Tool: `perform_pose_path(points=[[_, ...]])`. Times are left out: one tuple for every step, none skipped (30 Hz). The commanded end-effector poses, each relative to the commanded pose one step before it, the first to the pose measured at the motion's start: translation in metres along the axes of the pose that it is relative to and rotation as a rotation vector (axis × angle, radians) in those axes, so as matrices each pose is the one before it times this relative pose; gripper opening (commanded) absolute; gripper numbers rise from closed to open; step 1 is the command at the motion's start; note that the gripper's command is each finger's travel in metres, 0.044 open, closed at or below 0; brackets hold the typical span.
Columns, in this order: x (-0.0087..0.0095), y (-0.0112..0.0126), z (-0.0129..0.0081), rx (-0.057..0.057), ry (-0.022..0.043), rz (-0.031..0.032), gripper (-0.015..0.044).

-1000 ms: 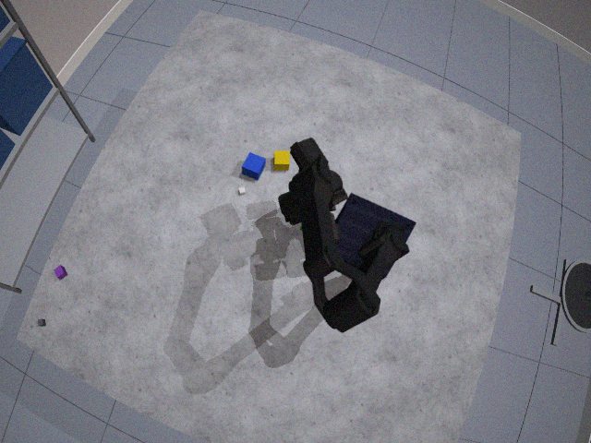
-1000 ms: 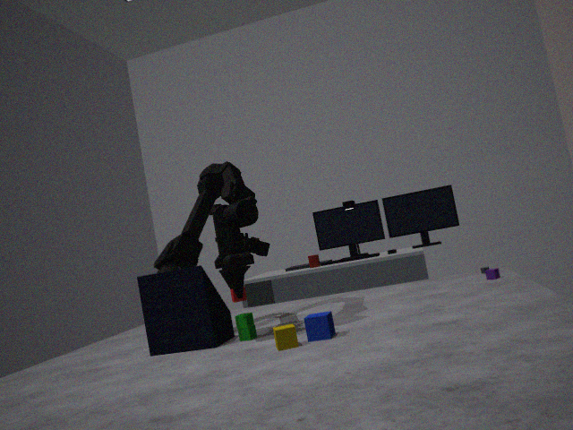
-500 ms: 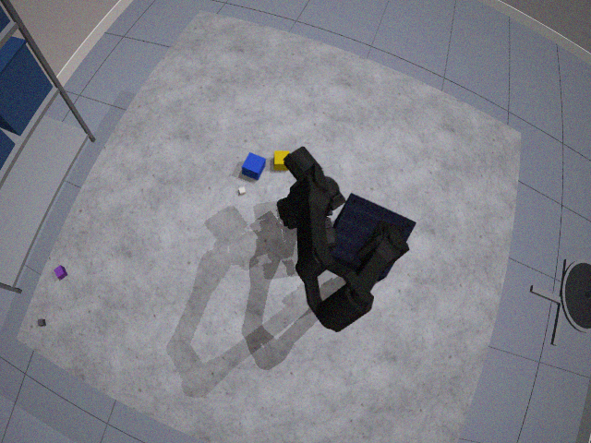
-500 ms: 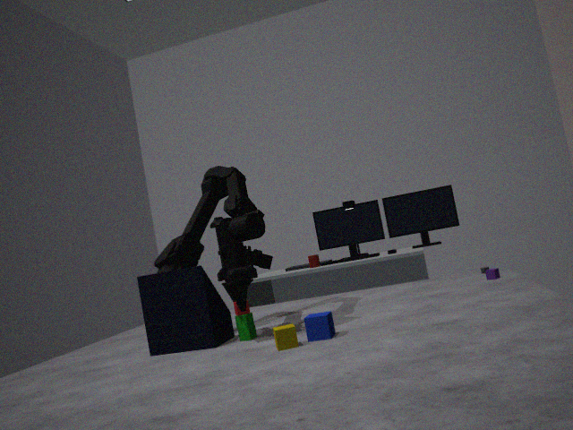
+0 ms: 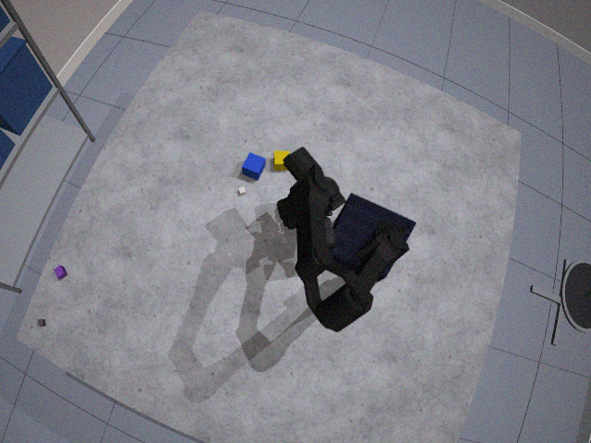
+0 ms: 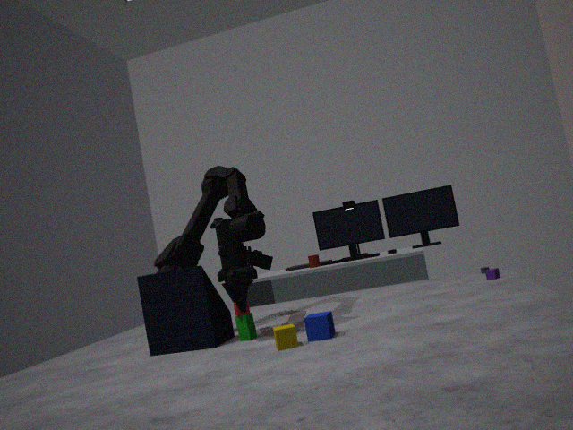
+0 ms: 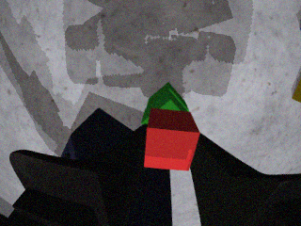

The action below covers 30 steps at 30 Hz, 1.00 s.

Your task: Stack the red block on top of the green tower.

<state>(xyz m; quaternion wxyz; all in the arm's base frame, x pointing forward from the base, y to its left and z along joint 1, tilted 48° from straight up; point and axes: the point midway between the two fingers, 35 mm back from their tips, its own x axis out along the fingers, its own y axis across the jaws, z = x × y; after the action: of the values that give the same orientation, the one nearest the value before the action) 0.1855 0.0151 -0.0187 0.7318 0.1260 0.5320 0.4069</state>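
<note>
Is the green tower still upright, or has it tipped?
Upright. The exterior view shows the green block tower standing square on the grey mat, with the small red cube gripped in the tool directly above it.
</note>
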Motion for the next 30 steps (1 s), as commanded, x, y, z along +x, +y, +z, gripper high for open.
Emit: perform_pose_path(points=[[0.00019,0.00011,0.00048,0.0048,-0.00343,0.00108,0.0000],[0.00000,0.00000,0.00000,0.0000,0.00000,0.00000,0.0000],[0.00000,0.00000,0.00000,0.0000,0.00000,0.00000,0.0000],[-0.00068,-0.00006,0.00006,0.0000,0.00005,-0.00013,0.0000],[-0.00143,-0.00012,0.00011,0.0000,0.00011,-0.00026,0.0000],[0.00185,0.00007,-0.00066,-0.0042,0.00314,-0.00055,0.0026],[0.00000,0.00000,0.00000,0.0000,0.00000,0.00000,0.0053],[0.00000,0.00000,0.00000,0.0000,0.00000,0.00000,0.0079],[0.00000,0.00000,0.00000,0.0000,0.00000,0.00000,0.0105],[0.00000,0.00000,0.00000,0.0000,0.00000,0.00000,0.0131],[0.00000,0.00000,0.00000,0.0000,0.00000,0.00000,0.0157],[0.00000,0.00000,0.00000,0.0000,0.00000,0.00000,0.0184],[0.00000,0.00000,0.00000,0.0000,0.00000,0.00000,0.0210],[0.00000,0.00000,0.00000,0.0000,0.00000,0.00000,0.0236],[0.00000,0.00000,0.00000,0.0000,0.00000,0.00000,0.0262],[0.00000,0.00000,0.00000,0.0000,0.00000,0.00000,0.0289],[0.00000,0.00000,0.00000,0.0000,0.00000,0.00000,0.0315],[0.00000,0.00000,0.00000,0.0000,0.00000,0.00000,0.0341],[0.00000,0.00000,0.00000,0.0000,0.00000,0.00000,0.0368],[0.00000,0.00000,0.00000,0.0000,0.00000,0.00000,0.0394],[0.00000,0.00000,0.00000,0.0000,0.00000,0.00000,0.0420],[0.00000,0.00000,0.00000,0.0000,0.00000,0.00000,0.0440],[0.00000,0.00000,0.00000,0.0000,0.00000,0.00000,0.0440],[0.00000,0.00000,0.00000,0.0000,0.00000,0.00000,0.0440],[0.00000,0.00000,0.00000,0.0000,0.00000,0.00000,0.0440],[0.00000,0.00000,0.00000,0.0000,0.00000,0.00000,0.0440],[0.00000,0.00000,0.00000,0.0000,0.00000,0.00000,0.0440],[0.00000,0.00000,0.00000,0.0000,0.00000,0.00000,0.0440],[0.00000,0.00000,0.00000,0.0000,0.00000,0.00000,0.0440],[0.00000,0.00000,0.00000,0.0000,0.00000,0.00000,0.0440]])
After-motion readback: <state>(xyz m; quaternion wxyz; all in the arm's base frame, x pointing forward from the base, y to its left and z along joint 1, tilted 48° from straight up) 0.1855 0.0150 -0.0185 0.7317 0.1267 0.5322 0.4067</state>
